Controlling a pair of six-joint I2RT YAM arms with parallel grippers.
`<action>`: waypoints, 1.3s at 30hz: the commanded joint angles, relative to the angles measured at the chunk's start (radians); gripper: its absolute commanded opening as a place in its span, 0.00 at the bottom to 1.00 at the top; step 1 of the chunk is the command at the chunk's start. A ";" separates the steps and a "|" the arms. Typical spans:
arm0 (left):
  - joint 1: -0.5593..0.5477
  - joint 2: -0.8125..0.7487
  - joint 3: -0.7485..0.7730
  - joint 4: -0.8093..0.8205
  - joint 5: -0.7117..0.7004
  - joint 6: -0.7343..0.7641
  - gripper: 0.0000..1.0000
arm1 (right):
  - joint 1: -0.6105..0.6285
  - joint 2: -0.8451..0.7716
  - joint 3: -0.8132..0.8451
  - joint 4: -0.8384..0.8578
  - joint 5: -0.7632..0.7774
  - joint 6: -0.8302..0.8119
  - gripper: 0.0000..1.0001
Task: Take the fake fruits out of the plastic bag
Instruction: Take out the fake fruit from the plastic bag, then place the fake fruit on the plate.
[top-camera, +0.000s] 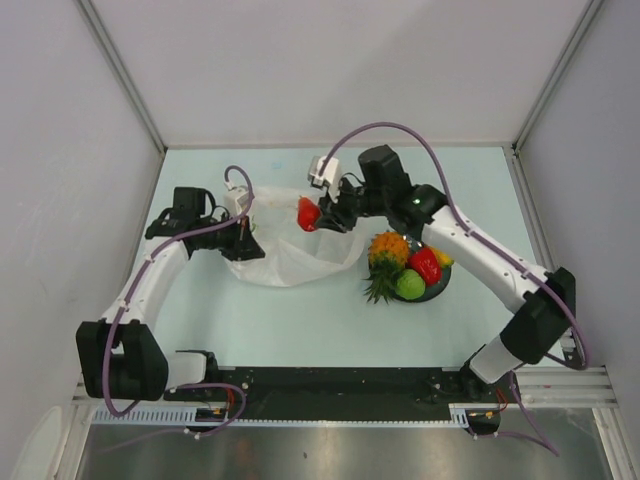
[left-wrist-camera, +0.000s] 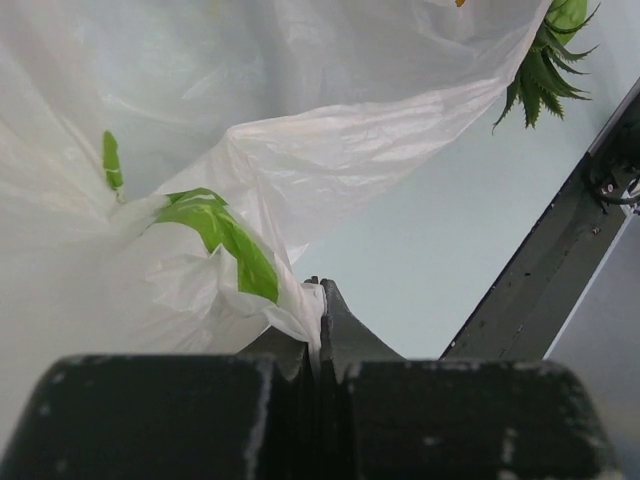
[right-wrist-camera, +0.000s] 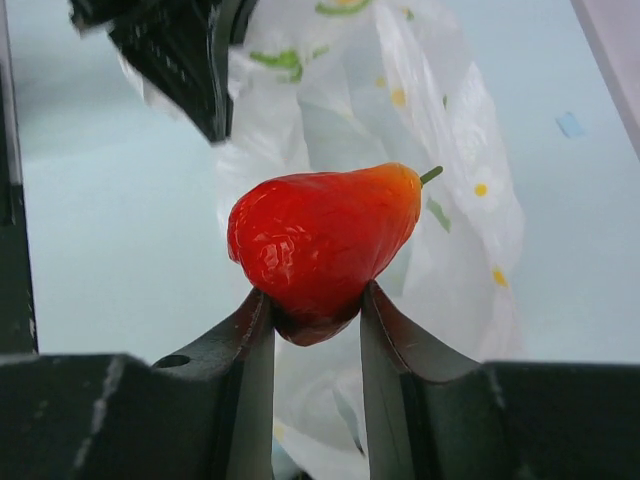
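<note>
The white plastic bag (top-camera: 290, 250) lies crumpled at mid-table, printed with green and yellow slices. My left gripper (top-camera: 246, 230) is shut on the bag's left edge; in the left wrist view (left-wrist-camera: 320, 290) thin film (left-wrist-camera: 300, 305) is pinched between the jaws. My right gripper (top-camera: 318, 215) is shut on a small red fruit (top-camera: 308, 212) and holds it above the bag's mouth; the right wrist view shows this fruit (right-wrist-camera: 320, 240) between the fingers (right-wrist-camera: 385, 330). The pineapple (top-camera: 385, 255), red pepper piece (top-camera: 425, 264), green round fruit (top-camera: 410, 285) and a yellow-orange piece (top-camera: 443, 259) sit on the dark plate (top-camera: 438, 287).
The plate stands just right of the bag. The black base rail (top-camera: 340, 385) runs along the near table edge. White walls enclose the table on the left, back and right.
</note>
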 joint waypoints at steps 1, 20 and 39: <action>-0.005 0.024 0.053 -0.006 0.020 -0.004 0.00 | -0.096 -0.159 -0.084 -0.212 0.014 -0.147 0.05; -0.005 0.064 0.065 -0.012 0.013 -0.004 0.00 | -0.500 -0.188 -0.302 -0.237 0.211 -0.378 0.06; -0.007 0.052 0.056 -0.012 -0.006 -0.003 0.00 | -0.520 -0.006 -0.302 -0.163 0.243 -0.583 0.10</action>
